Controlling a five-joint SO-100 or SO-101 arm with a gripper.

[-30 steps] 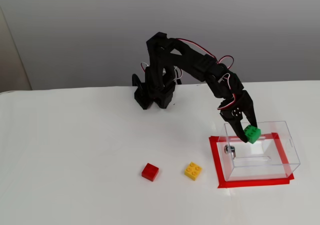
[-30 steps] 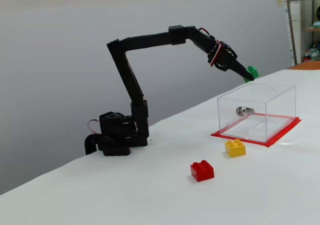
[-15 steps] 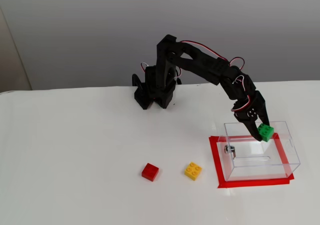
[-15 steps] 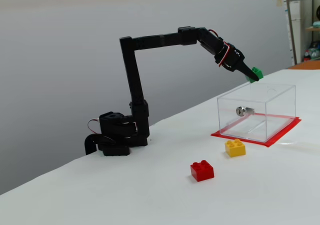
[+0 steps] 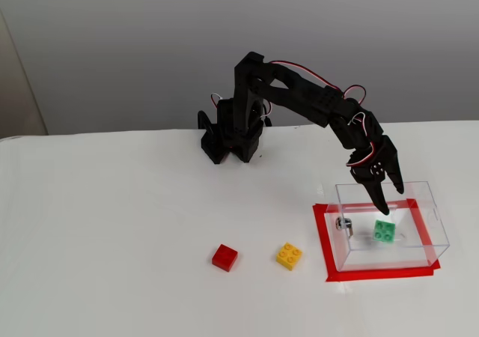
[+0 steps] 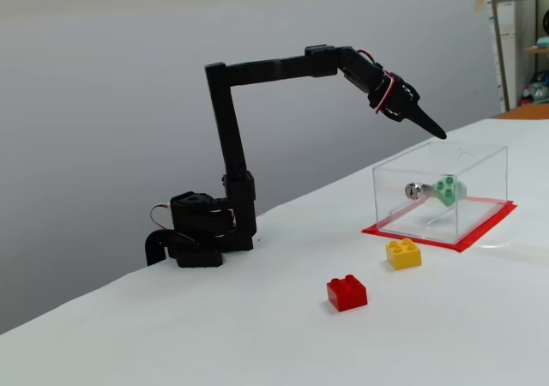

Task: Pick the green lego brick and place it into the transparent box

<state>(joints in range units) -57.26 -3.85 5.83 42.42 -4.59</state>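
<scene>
Red lego brick [image 5: 224, 257] lies left of the yellow lego brick [image 5: 289, 256]. Right of both, the transparent box [image 5: 430, 211] on red tape [image 5: 322, 236] contains the green lego brick [image 5: 385, 231]; above it the gripper [image 5: 388, 195] hangs spread, empty. No readable writing.

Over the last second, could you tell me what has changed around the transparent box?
The gripper swung further over the transparent box, then opened and let go of the green lego brick, which is now inside the box, seemingly mid-fall in a fixed view. The red brick, yellow brick and box stayed put.
</scene>
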